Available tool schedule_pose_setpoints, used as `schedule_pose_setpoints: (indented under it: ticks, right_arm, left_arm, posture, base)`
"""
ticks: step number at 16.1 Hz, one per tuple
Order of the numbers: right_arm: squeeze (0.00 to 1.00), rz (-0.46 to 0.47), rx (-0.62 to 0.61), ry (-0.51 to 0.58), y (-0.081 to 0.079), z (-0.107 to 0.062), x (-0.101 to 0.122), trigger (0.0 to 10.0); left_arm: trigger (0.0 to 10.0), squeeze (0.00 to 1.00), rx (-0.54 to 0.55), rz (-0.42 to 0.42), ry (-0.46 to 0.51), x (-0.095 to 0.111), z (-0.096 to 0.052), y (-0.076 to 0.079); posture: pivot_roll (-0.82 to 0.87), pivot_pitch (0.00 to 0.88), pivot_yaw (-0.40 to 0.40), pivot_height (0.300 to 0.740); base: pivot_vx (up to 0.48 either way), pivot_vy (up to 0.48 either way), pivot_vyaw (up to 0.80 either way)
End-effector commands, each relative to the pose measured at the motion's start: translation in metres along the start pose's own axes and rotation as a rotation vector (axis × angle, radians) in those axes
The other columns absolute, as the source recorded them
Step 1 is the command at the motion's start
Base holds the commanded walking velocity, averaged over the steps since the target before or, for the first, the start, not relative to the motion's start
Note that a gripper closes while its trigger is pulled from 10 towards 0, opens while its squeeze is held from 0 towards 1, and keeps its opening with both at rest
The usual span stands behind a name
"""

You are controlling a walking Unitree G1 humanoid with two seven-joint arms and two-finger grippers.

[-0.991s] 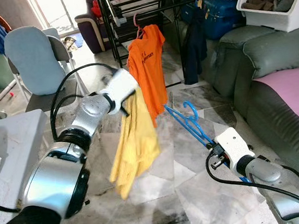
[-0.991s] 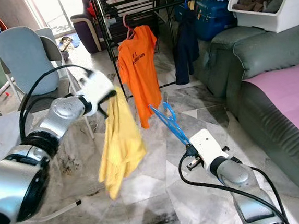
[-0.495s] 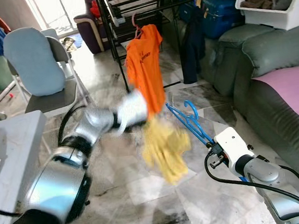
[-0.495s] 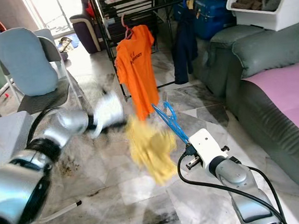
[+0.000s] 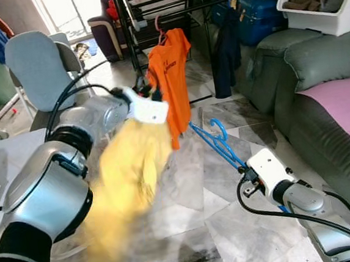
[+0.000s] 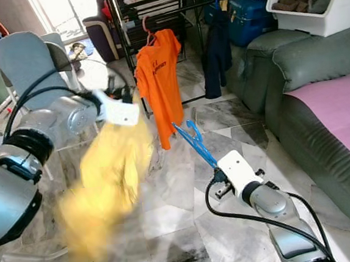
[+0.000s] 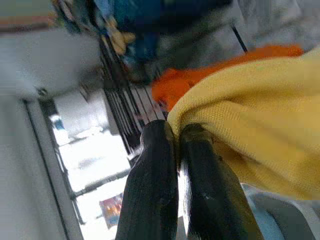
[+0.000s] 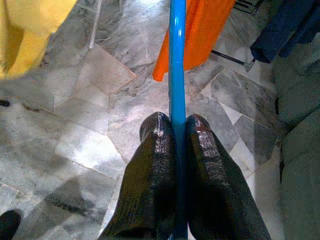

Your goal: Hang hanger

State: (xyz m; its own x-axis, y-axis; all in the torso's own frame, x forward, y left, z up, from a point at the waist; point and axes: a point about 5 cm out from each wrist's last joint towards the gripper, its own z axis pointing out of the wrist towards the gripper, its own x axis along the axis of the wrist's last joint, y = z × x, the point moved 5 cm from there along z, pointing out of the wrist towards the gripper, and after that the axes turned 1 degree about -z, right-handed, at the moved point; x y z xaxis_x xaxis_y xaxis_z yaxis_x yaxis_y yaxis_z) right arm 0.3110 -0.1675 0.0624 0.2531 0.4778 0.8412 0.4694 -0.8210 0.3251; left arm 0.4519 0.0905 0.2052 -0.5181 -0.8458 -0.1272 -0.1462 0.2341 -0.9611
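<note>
We see an orange shirt [image 5: 171, 76] on the drying rack [image 5: 152, 10], a grey chair [image 5: 38, 69] and sofa [image 5: 318, 88] nearby. Right gripper [image 8: 173, 125] jaws clamp the blue hanger [image 5: 216, 143]; left gripper [image 7: 175, 137] pinches a motion-blurred yellow cloth [image 5: 127, 184].

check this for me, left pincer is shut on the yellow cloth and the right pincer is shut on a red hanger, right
Not quite: the hanger is blue, not red. The right wrist view shows the right pincer shut on its blue bar, and the left eye view shows the same blue hanger rising from that pincer. The rest holds: the left pincer is shut on the yellow cloth, as the left wrist view shows.
</note>
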Motion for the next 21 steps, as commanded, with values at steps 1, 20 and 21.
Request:
schedule_pose_setpoints:
  ticks: [1, 20, 21]
  right_arm:
    - [0.0, 0.0, 0.015, 0.015, -0.004, 0.003, 0.004, 10.0]
    - [0.0, 0.23, 0.522, 0.255, -0.024, -0.063, 0.053, 10.0]
    - [0.0, 0.245, 0.553, 0.255, -0.026, -0.067, 0.054, 10.0]
  left_arm:
    - [10.0, 0.0, 0.017, 0.001, 0.005, -0.003, -0.003, -0.001]
    - [10.0, 0.0, 0.264, -0.481, -0.001, -0.011, -0.007, -0.018]
    - [10.0, 0.0, 0.27, -0.501, 0.028, -0.007, -0.007, -0.018]
  posture:
    - [-0.23, 0.0, 0.14, 0.74]
    - [-0.27, 0.0, 0.145, 0.74]
    - [-0.27, 0.0, 0.142, 0.74]
  base:
    - [0.0, 0.0, 0.0]
    - [0.0, 0.0, 0.0]
    - [0.0, 0.0, 0.0]
